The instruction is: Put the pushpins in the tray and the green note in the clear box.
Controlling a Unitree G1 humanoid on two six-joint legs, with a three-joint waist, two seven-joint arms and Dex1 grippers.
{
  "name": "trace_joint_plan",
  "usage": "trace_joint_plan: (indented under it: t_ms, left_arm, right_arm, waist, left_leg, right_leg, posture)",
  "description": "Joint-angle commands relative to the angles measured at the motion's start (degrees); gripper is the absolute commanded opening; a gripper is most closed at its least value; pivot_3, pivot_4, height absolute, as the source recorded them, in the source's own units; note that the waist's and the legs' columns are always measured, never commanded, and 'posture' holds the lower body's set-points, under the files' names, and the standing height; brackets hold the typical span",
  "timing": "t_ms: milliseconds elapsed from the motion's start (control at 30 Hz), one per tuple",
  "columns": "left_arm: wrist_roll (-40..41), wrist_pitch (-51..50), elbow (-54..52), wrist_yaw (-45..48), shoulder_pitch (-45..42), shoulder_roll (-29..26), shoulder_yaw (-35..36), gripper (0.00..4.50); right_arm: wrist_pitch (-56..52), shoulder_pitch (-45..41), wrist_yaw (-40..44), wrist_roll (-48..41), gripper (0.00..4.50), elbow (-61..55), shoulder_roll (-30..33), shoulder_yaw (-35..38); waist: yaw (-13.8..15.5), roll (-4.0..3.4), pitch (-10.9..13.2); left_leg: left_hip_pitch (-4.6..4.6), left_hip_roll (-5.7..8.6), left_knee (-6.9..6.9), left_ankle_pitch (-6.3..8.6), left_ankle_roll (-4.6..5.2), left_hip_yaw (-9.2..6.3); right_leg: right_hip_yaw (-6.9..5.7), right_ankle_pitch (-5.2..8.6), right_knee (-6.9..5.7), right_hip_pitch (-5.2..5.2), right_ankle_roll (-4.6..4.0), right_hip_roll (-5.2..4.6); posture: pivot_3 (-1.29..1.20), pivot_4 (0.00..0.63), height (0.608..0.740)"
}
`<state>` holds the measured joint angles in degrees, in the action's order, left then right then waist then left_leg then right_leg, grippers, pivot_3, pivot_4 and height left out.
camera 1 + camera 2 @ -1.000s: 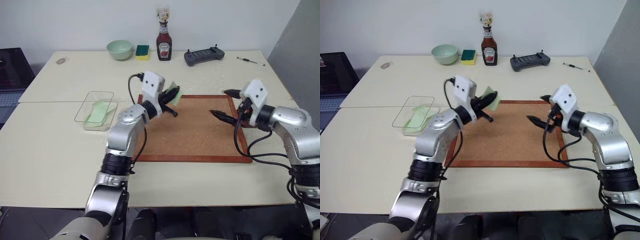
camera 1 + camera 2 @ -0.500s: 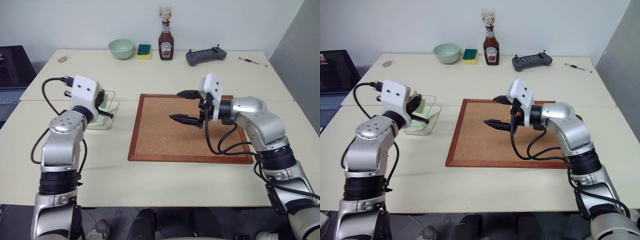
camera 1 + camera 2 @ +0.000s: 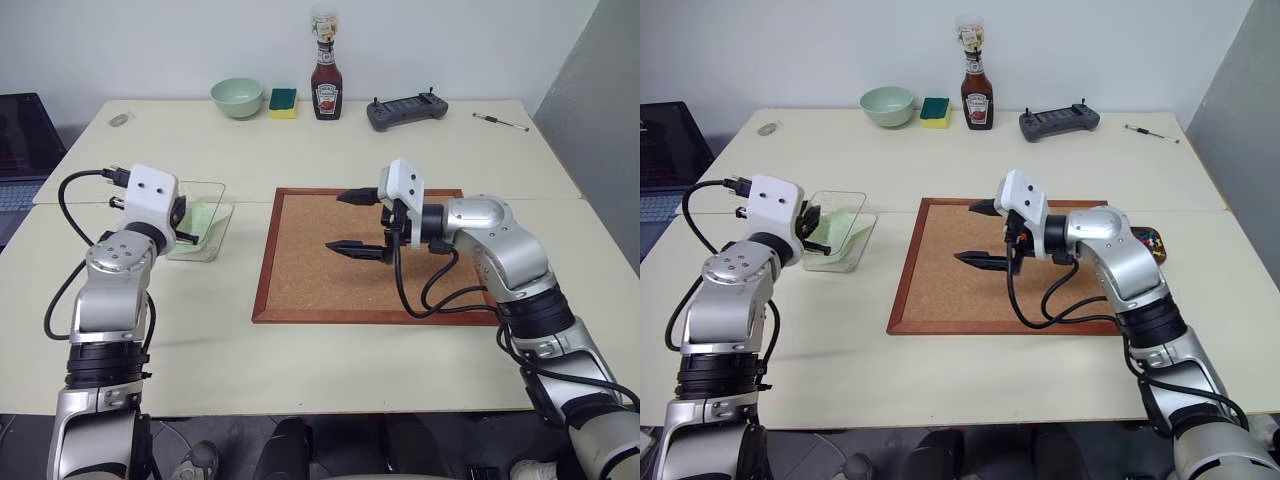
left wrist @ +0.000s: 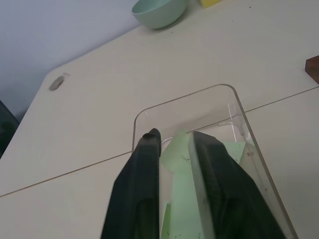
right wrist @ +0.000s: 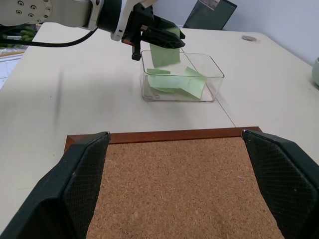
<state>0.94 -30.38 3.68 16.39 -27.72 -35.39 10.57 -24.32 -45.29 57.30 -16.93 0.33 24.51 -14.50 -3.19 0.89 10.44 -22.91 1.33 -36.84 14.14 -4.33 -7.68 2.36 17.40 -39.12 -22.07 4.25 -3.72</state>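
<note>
**A:** Right wrist view, item one: the green note point(image 5: 164, 54). Location?

**B:** It hangs from the tips of the left gripper point(image 5: 172, 36), above the clear box point(image 5: 215, 65). The box sits at nine o'clock of the corkboard point(image 3: 320, 280). Other green slips point(image 5: 175, 82) already lie inside it.

**A:** Handling class?

**B:** Judged very light, thin and limp. It will flutter and drift rather than drop straight, and it creases easily. Best taken by one edge with a shallow pinch, and let go low over the box.

**A:** Left jaws?

**B:** Close together with the slip between them. A narrow gap shows in the left wrist view, so I cannot tell whether they grip the paper.

**A:** Left arm pose?

**B:** Elbow bent, forearm reaching out to the box, gripper roughly level over its near end.

**A:** Item two: right gripper point(image 3: 336, 221)?

**B:** Jaws wide apart and empty. It hovers over the corkboard and points across toward nine o'clock.

**A:** Item three: the pushpins point(image 3: 1152, 238)?

**B:** Coloured heads show in the tray point(image 3: 1159, 247), at three o'clock of the corkboard and partly behind the right arm. Judged small, hard and sharp, so take them by the head.
</note>
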Motion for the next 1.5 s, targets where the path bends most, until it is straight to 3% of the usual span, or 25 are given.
trace_joint_plan:
  t_ms: [33, 300, 467, 700, 767, 900, 1067, 1500]
  left_arm:
    - [0.1, 0.9, -0.8, -0.9, -1.6, 0.1, 1.1, 1.97]
    - [0.9, 1.0, -1.3, -1.2, -2.1, 0.5, 1.5, 3.33]
    - [7.0, 3.2, -7.6, 0.5, -2.7, 3.2, 5.2, 4.35]
    - [13.6, -1.3, -23.7, 5.2, 5.7, 6.5, 0.7, 4.35]
    - [12.6, -1.7, -25.9, 3.9, 8.2, 8.0, -1.3, 4.35]
    - [19.2, -3.6, -29.2, 7.6, 12.5, 11.7, -3.2, 4.35]
    - [21.1, -2.6, -30.0, 13.1, 17.2, 11.0, -6.8, 4.35]
    - [21.7, -1.0, -24.1, 22.4, 13.3, 4.9, -7.9, 4.35]
  right_arm:
    - [-0.2, -0.1, -0.4, -0.3, 4.5, -2.5, -0.1, 1.2]
    - [-0.1, -0.2, -0.7, -0.3, 4.5, -2.3, -0.3, 1.3]
    - [4.2, 0.8, -4.1, 1.6, 4.5, -1.9, -0.7, 3.1]
    - [4.9, 9.0, -12.3, 1.7, 4.5, -5.9, 0.2, 10.1]
    - [4.2, 13.0, -13.9, 1.2, 4.5, -8.1, 1.0, 12.5]
    - [3.0, 21.8, -18.0, 0.6, 4.5, -12.7, 1.3, 16.9]
    - [4.9, 30.0, -18.3, 0.9, 4.5, -14.9, 2.7, 18.6]
    - [0.7, 29.9, -10.4, -7.1, 4.5, -15.2, 9.0, 21.4]
  waist:
    - [0.0, 0.0, 0.0]
    - [0.0, 0.0, 0.0]
    - [0.0, 0.02, 0.0]
    - [0.1, 0.01, 0.0]
    - [0.2, 0.01, 0.0]
    - [0.5, 0.02, 0.0]
    - [0.2, 0.0, 0.0]
    - [0.4, 0.0, 0.0]
  left_leg:
    - [0.0, 0.0, 0.0, 0.0, 0.0, 0.0]
    - [0.0, 0.0, 0.0, 0.0, 0.0, 0.01]
    - [-0.02, -0.01, -0.01, -0.01, -0.01, 0.0]
    - [-0.02, 0.0, 0.04, -0.02, -0.04, 0.05]
    - [-0.04, 0.01, 0.04, -0.01, -0.03, 0.08]
    - [-0.04, 0.01, 0.03, 0.01, 0.02, 0.11]
    - [0.06, -0.05, 0.04, 0.02, 0.03, 0.17]
    - [0.14, -0.05, 0.01, 0.02, 0.03, 0.13]
  right_leg:
    - [0.0, 0.0, 0.0, 0.0, 0.0, 0.0]
    - [0.0, 0.0, 0.0, -0.01, -0.01, 0.0]
    - [-0.01, -0.01, 0.0, -0.01, -0.01, 0.0]
    - [0.03, -0.01, 0.05, 0.01, -0.02, -0.05]
    - [0.03, -0.01, 0.03, -0.01, -0.02, -0.06]
    - [0.06, -0.01, 0.04, 0.02, -0.02, -0.05]
    - [0.11, -0.01, 0.02, 0.08, -0.02, 0.02]
    - [0.06, -0.01, 0.08, 0.27, -0.02, 0.04]
  posture:
    - [0.0, 0.15, 0.74]
    - [0.0, 0.15, 0.74]
    - [0.0, 0.15, 0.74]
    - [0.0, 0.15, 0.74]
    - [0.0, 0.15, 0.74]
    - [0.0, 0.15, 0.74]
    - [0.0, 0.15, 0.74]
    - [0.0, 0.15, 0.74]
